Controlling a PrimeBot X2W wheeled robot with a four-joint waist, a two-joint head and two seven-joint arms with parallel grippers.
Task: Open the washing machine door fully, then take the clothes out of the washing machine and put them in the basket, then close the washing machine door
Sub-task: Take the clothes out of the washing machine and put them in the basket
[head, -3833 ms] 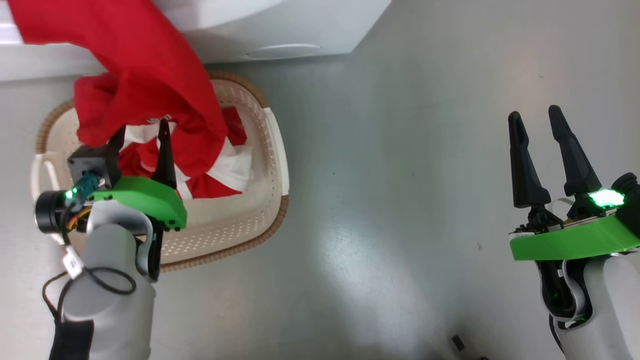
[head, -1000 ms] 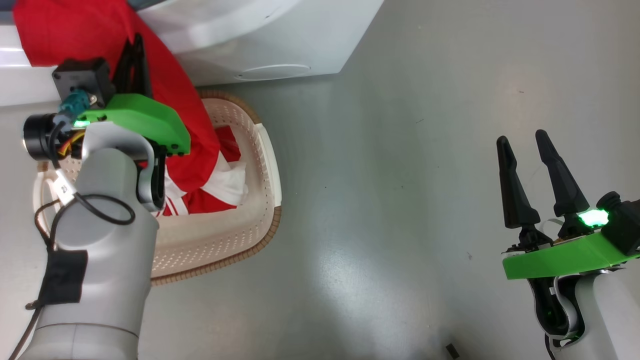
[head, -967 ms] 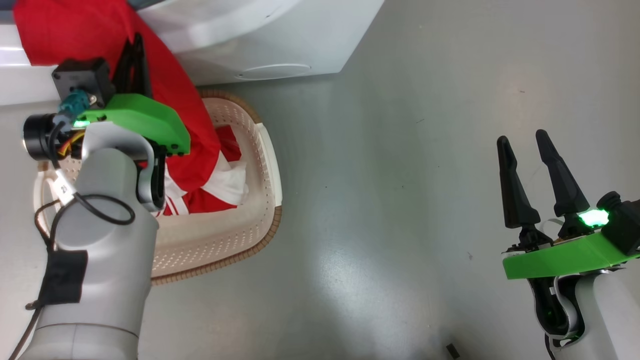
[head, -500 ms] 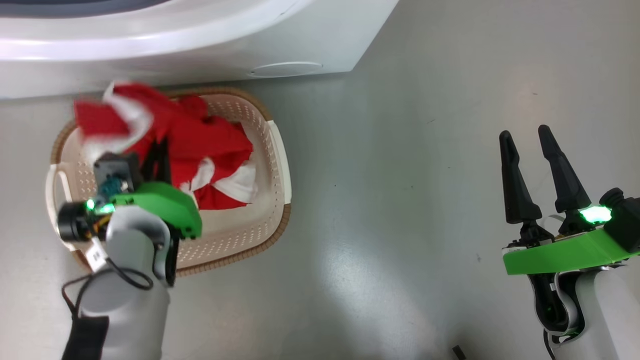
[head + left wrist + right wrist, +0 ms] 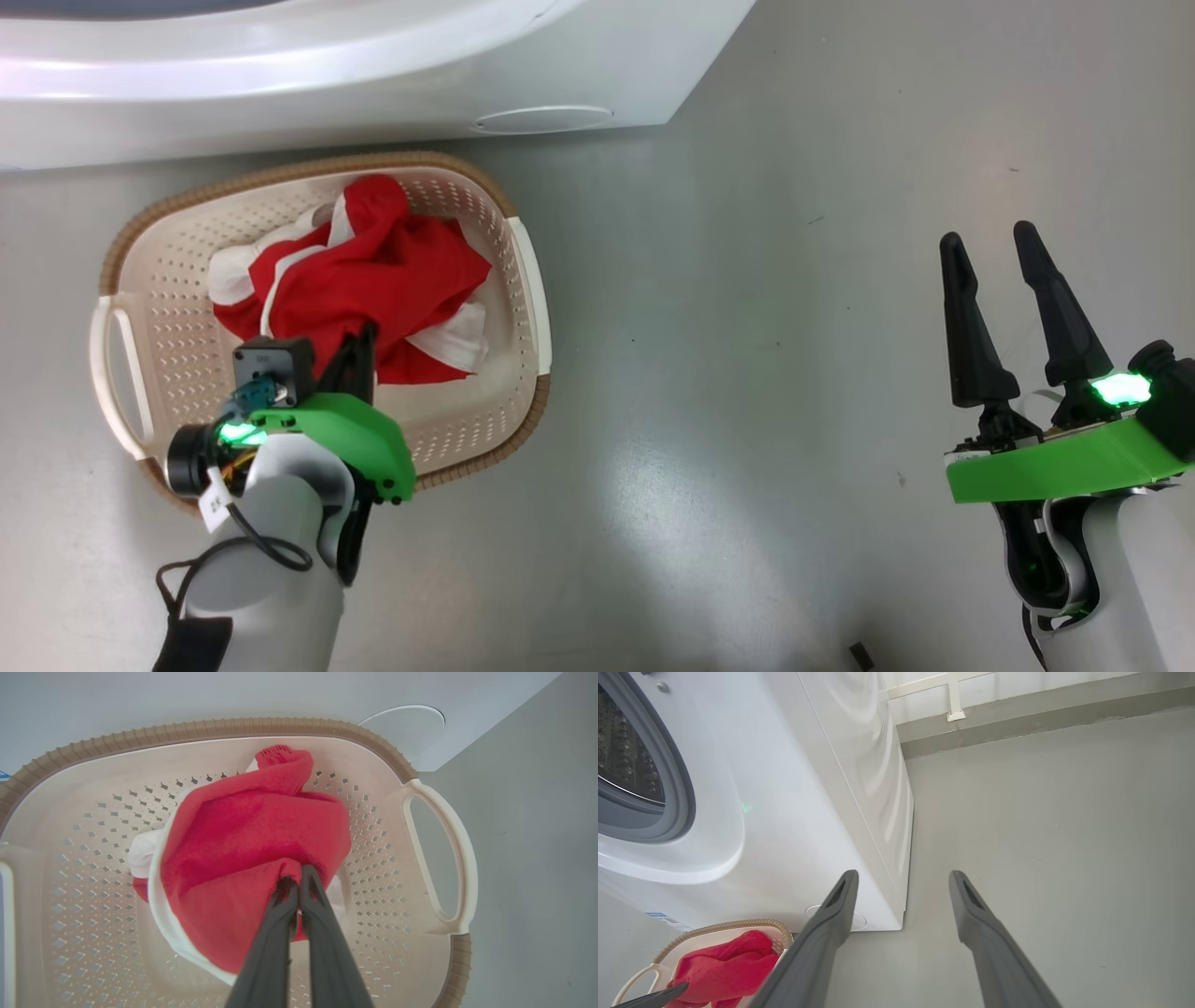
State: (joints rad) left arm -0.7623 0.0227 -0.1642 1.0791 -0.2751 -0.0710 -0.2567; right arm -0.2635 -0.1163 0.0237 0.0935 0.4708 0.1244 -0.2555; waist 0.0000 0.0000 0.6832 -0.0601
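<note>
The red and white clothes [image 5: 373, 275] lie bunched in the cream basket [image 5: 523, 280], which stands on the floor just in front of the washing machine [image 5: 373, 65]. My left gripper [image 5: 359, 338] reaches in over the basket's near side. In the left wrist view that gripper [image 5: 294, 883] is shut on a fold of the red clothes [image 5: 252, 830] low inside the basket [image 5: 210, 728]. My right gripper [image 5: 990, 238] stands open and empty over bare floor far to the right. The washing machine door is out of view.
The right wrist view shows the right gripper [image 5: 903, 879] open, the machine's white front [image 5: 784, 788], its grey seal [image 5: 679, 788] and steel drum [image 5: 626, 756]. A round white flap [image 5: 541, 119] sits low on the machine. Grey floor [image 5: 747, 373] stretches between the basket and the right arm.
My left arm has come down from the machine's opening, bringing the red garment with it; the fabric now lies bundled in the basket. The head camera shifted slightly. The right gripper has stayed open.
</note>
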